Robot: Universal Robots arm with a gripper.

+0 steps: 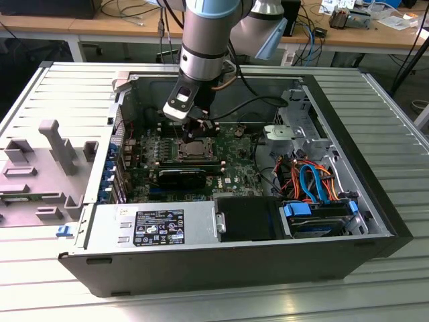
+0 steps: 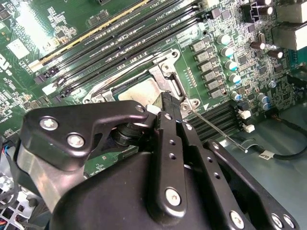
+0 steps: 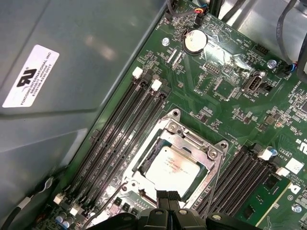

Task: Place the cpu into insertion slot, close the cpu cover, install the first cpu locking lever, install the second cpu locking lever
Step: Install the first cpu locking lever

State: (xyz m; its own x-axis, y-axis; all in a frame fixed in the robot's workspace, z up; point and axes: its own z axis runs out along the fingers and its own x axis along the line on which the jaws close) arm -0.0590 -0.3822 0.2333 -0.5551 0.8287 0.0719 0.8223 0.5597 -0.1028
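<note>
The cpu (image 3: 170, 165) is sitting in the insertion slot (image 3: 145, 157) with the cpu cover (image 3: 192, 141) lying flat around it. The gripper (image 3: 168, 196), fingers pressed together, is working at the cover's edge. The thin locking lever (image 2: 216, 130) is sticking out unlatched, so it probably needs steady downward pressure before hooking sideways.

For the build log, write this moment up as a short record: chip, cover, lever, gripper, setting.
chip: cpu seated in the insertion slot, metal top up
cover: cpu cover lying down flat, framing the chip
lever: thin locking lever angled out from the slot's corner over the memory slots, seemingly unlatched
tool: gripper shut, tip at the slot's corner near the lever's base; contact unclear
setting: motherboard inside an open computer case
</note>
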